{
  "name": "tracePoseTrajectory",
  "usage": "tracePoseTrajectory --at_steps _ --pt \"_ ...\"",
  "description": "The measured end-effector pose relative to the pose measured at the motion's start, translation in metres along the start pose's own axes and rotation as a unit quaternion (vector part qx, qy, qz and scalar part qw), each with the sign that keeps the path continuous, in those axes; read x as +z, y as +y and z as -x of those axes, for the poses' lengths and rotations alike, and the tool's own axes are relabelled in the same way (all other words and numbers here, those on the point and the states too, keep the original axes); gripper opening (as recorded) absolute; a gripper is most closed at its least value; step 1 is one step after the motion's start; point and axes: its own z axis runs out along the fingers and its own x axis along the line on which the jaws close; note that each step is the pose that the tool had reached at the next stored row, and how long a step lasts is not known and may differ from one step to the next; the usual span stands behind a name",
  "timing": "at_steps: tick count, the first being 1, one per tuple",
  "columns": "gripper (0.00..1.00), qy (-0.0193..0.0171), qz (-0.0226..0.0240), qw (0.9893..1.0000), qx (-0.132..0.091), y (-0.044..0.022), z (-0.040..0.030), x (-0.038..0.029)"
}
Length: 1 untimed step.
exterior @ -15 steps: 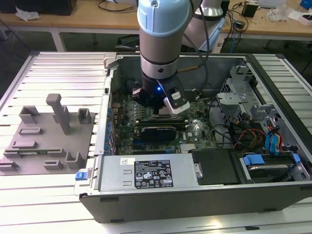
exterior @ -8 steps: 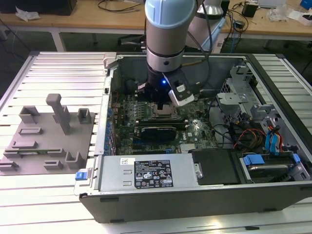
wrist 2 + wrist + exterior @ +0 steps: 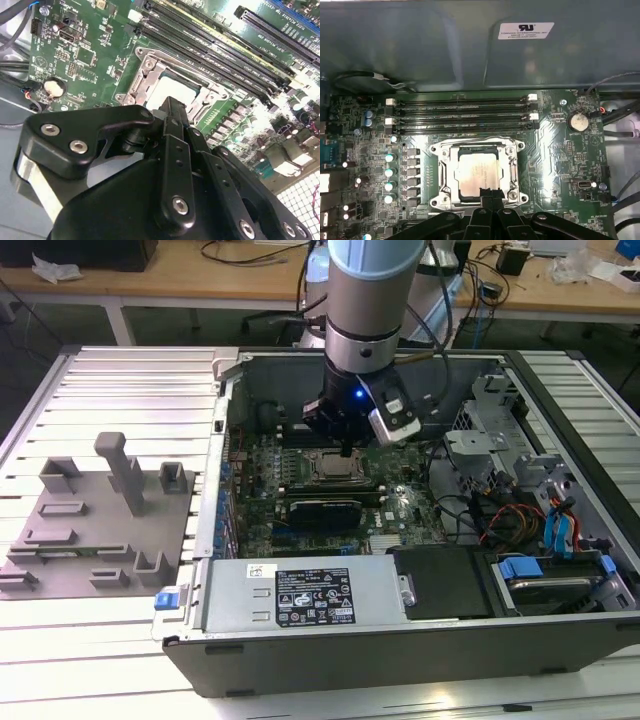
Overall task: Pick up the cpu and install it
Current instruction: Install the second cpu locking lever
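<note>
A thick silver-grey cylindrical arm (image 3: 365,290) ends in a black wrist with a small blue light; its matte black gripper (image 3: 172,107) has linkage plates fastened by silver screws.

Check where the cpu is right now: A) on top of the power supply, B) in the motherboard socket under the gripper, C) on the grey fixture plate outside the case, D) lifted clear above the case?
B: in both wrist views the cpu lies flat inside the metal socket frame on the motherboard, with the gripper right at its edge.
</note>
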Motion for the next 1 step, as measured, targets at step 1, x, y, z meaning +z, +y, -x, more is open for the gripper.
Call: tracePoseTrajectory --at_steps 1 --pt "0.11 0.0000 0.0000 1.0000 0.000 0.0000 0.0000 0.0000"
